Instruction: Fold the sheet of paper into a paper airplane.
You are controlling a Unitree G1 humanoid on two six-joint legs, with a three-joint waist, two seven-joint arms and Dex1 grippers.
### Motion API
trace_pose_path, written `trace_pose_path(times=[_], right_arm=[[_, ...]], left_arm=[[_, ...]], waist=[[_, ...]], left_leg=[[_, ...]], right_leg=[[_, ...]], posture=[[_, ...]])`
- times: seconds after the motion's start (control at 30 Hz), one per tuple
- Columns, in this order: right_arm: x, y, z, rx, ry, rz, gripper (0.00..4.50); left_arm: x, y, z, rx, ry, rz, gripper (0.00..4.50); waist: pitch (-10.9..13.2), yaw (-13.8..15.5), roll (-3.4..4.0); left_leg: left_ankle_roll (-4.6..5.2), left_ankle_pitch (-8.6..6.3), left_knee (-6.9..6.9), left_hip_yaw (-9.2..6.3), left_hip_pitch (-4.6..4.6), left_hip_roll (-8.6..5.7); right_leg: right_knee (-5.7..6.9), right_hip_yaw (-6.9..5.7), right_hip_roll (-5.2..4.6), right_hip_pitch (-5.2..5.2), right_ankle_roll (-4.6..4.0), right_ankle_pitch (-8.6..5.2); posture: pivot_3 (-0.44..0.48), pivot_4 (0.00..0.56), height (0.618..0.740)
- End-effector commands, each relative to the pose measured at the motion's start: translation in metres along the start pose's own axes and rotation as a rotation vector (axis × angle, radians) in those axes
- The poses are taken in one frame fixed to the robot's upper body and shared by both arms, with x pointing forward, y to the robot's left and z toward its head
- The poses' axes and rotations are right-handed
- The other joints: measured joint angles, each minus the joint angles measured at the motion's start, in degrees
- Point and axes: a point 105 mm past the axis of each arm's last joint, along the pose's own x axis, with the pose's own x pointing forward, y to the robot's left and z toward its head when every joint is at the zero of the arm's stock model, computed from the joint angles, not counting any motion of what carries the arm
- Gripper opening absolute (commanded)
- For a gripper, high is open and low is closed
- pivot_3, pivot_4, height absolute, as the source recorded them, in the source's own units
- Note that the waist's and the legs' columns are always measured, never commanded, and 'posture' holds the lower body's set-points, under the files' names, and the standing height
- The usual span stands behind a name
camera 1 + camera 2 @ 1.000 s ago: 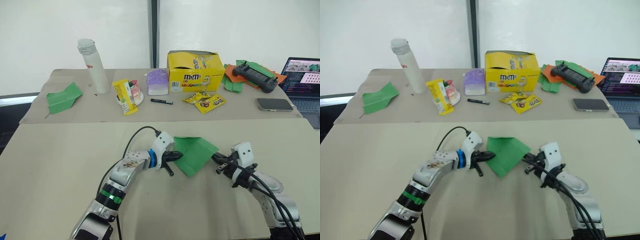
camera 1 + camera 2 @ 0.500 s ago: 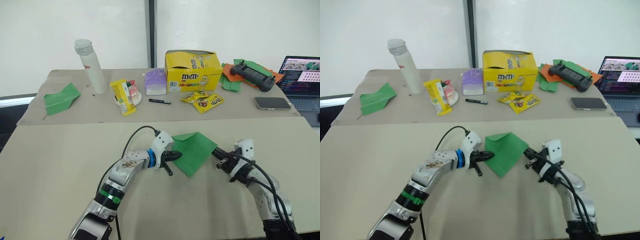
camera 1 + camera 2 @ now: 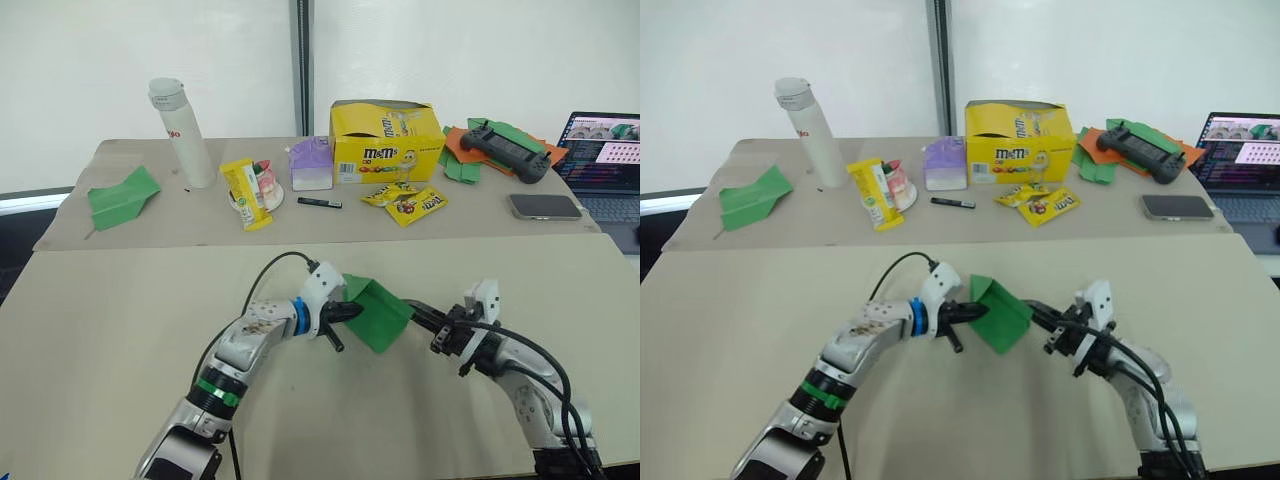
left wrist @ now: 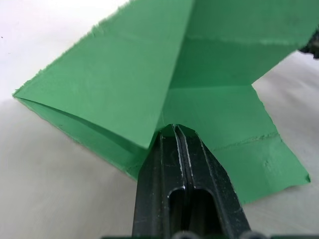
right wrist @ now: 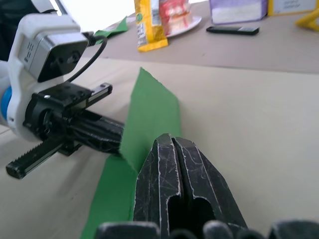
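Note:
The sheet of paper [image 3: 378, 312], bright green and partly folded, lies on the near beige table [image 3: 120, 330] between my grippers. Its left part is pressed down by my left gripper [image 3: 347, 312], which is shut; the left wrist view shows those fingers [image 4: 164, 149] closed and resting on the inner part of the sheet [image 4: 124, 74]. My right gripper [image 3: 410, 306] is shut on the sheet's right corner, which is lifted off the table and carried over toward the left. In the right wrist view the raised flap [image 5: 152, 109] stands upright just past the closed fingertips [image 5: 164, 149], close to the left gripper [image 5: 89, 132].
On the far table stand a white bottle [image 3: 184, 130], a yellow candy box [image 3: 388, 140], snack packs [image 3: 408, 203], a purple box [image 3: 314, 164] and a pen [image 3: 323, 202]. A green paper dart [image 3: 124, 196] lies far left. A gamepad [image 3: 505, 150], phone [image 3: 545, 206] and laptop [image 3: 605, 160] sit far right.
My right gripper has moved left toward the left gripper, lifting the sheet's right corner so the flap stands up. The left gripper has kept pressing in place.

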Motion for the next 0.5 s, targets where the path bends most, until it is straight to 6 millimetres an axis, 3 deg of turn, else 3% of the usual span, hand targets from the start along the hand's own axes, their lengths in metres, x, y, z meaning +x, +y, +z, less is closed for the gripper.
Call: trace_pose_path(times=[0.03,0.17,0.5], right_arm=[[0.002,0.01,-0.004,-0.019,0.039,0.046,0.02],[0.006,0.016,-0.008,-0.012,0.053,0.055,0.02],[0.014,0.028,0.001,-0.015,0.033,0.076,0.02]], left_arm=[[-0.01,0.012,0.009,0.03,-0.01,0.015,0.0],[-0.02,0.025,0.013,0.058,0.004,0.017,0.0],[-0.024,0.024,0.017,0.126,0.03,-0.082,0.0]], waist=[[0.0,0.0,0.0],[0.0,-0.1,0.02],[0.0,0.0,0.02]], left_leg=[[0.0,0.0,0.0,0.01,0.0,0.0],[0.0,0.0,0.0,0.0,-0.01,0.0],[0.0,0.0,0.0,-0.06,-0.17,-0.03]], right_leg=[[0.0,0.0,0.0,0.0,0.0,0.0],[0.01,0.0,0.01,-0.03,0.0,0.0],[0.01,0.0,-0.02,-0.19,0.0,0.0]], posture=[[0.0,0.15,0.74],[0.0,0.15,0.74],[0.0,0.15,0.74]])
